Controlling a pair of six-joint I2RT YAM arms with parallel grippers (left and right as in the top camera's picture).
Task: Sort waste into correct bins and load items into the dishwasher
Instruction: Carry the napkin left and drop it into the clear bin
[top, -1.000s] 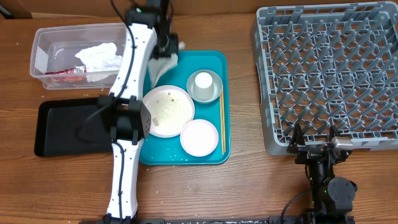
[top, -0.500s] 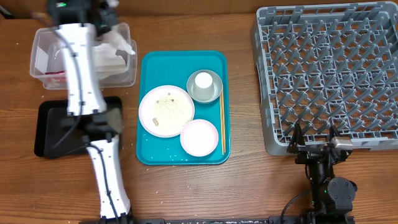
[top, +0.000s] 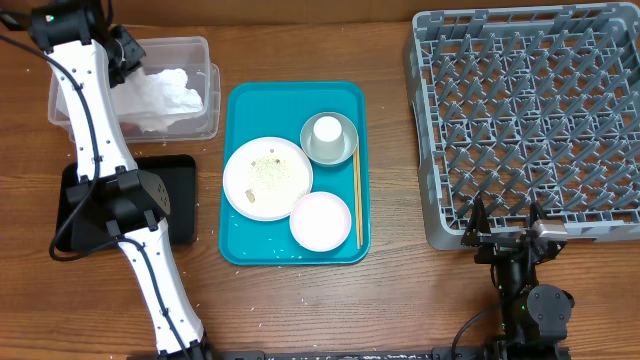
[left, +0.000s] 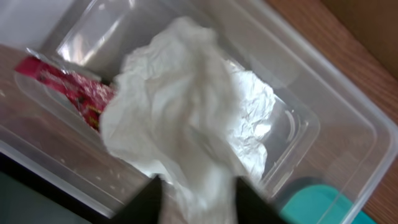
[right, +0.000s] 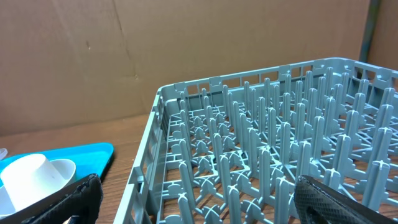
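Crumpled napkin (left: 186, 112) and red sauce packet (left: 68, 87) are seen in clear tub (top: 205, 50). Left tool (left: 199, 199) is parted over napkin, not clamped. Right tool (right: 199, 199) is spread wide, empty, beside dish rack (top: 530, 110) on wooden bench (top: 400, 300).

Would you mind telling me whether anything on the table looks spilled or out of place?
Yes: loose rice grains lie on the larger white plate, and a few lie scattered on the table beside the teal tray.

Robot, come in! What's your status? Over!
Left gripper above clear tub, napkin between jaws, grip unclear. Right gripper open beside dish rack. Cup, bowl, large plate, small plate on teal tray. Nothing blocking.
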